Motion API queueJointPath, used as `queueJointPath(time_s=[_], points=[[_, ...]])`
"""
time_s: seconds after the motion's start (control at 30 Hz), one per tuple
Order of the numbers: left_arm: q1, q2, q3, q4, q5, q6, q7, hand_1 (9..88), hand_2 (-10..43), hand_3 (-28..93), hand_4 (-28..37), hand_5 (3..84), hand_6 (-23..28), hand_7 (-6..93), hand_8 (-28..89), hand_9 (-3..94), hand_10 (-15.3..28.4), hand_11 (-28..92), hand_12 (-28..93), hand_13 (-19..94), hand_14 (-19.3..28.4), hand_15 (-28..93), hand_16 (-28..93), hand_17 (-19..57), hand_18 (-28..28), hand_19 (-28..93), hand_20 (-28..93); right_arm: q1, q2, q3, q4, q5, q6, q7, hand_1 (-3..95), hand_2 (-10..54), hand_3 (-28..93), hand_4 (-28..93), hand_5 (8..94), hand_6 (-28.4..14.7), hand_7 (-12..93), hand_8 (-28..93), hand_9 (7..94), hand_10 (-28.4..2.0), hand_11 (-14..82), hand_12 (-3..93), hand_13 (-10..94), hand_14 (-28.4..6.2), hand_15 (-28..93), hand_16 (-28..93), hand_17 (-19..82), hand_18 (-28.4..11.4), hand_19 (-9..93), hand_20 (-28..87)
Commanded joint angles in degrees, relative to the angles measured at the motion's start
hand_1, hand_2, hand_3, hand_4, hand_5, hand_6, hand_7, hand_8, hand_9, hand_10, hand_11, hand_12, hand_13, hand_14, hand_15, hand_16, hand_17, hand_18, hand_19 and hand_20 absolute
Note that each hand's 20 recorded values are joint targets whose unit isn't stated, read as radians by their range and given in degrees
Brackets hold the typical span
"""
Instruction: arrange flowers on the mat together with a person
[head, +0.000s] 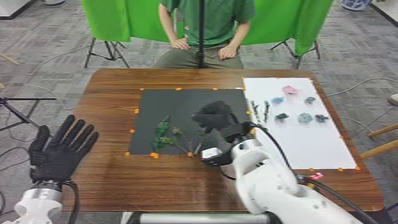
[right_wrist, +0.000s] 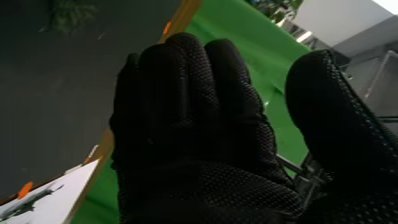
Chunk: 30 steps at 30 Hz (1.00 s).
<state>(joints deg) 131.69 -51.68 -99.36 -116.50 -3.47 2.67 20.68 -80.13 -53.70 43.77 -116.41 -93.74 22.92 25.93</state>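
My right hand (head: 216, 118) is over the right part of the dark mat (head: 178, 102). In the right wrist view the same hand (right_wrist: 200, 135) has bent fingers, the thumb apart, and holds nothing. Green sprigs (head: 163, 131) lie on the mat's lower left part; one sprig (right_wrist: 73, 14) appears in the wrist view too. The white sheet (head: 306, 140) carries a pink flower (head: 290, 90), a light blue flower (head: 277, 100), several blue-green blooms (head: 305, 118) and thin dark stems (head: 266, 109). At the table's left edge my left hand (head: 60, 152) is open, fingers spread.
The brown wooden table (head: 115, 175) extends around the mat and sheet. Orange tape pieces (head: 154, 155) mark the mat's border. A small pink item (head: 316, 176) lies at the near edge of the sheet, close to my right arm.
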Motion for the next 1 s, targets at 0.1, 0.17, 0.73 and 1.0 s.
queueJointPath(time_s=[0.1, 0.17, 0.73, 1.0], points=[[1.94, -0.85, -0.27, -0.55, -0.01, 0.18, 0.24, 25.5, 10.2, 69, -28.3, 43.5, 7.2, 7.6, -8, 39.6, 14.0, 15, 9, 30, 16.9, 33, -6, -3.2, 14.6, 33, 14, -9.21, 4.85, 7.92, -1.75, 2.74, -15.91, -5.07, 31.0, 11.5, 68, -21, 73.1, -4.9, 27, -13, 72.7, -18.7, 31.0, 21.8, 54, -17.4, 70, 24, 22, -19.7, 64, 25], [1.71, -0.80, -0.10, -0.39, -0.10, 0.15, 0.07, 25.5, 10.3, 69, -28.3, 43.5, 7.2, 7.6, -8, 39.6, 14.0, 15, 9, 30, 17.0, 33, -6, -3.2, 14.6, 33, 14, -9.57, 5.02, 7.61, -2.05, 1.88, -17.67, -6.04, 30.4, 12.3, 67, -21, 75.5, -4.6, 27, -13, 74.3, -18.6, 29.5, 21.5, 55, -17.5, 70, 25, 22, -19.7, 63, 26], [0.35, -0.33, 0.59, 0.15, -0.11, 0.22, -0.93, 25.3, 10.6, 69, -28.3, 43.6, 7.2, 7.8, -8, 39.7, 13.9, 15, 9, 30, 17.0, 34, -7, -3.2, 14.6, 33, 14, -5.07, 0.63, 1.01, 1.72, 1.09, -23.73, -6.18, 27.9, 13.4, 65, -20, 77.1, -4.3, 18, -12, 74.3, -16.7, 15.9, 16.8, 55, -17.2, 66, 25, 21, -19.5, 61, 28], [0.10, -0.36, 0.51, 0.44, -0.15, 0.44, -1.31, 25.2, 10.6, 69, -28.3, 43.6, 7.3, 7.7, -8, 39.8, 14.0, 15, 9, 30, 16.9, 34, -7, -3.2, 14.5, 33, 14, -4.68, -0.52, 0.50, 3.50, 2.26, -22.51, -4.75, 27.5, 13.6, 65, -20, 74.2, -4.4, 17, -12, 70.3, -16.1, 13.6, 15.6, 55, -17.1, 66, 25, 21, -19.6, 61, 28]])
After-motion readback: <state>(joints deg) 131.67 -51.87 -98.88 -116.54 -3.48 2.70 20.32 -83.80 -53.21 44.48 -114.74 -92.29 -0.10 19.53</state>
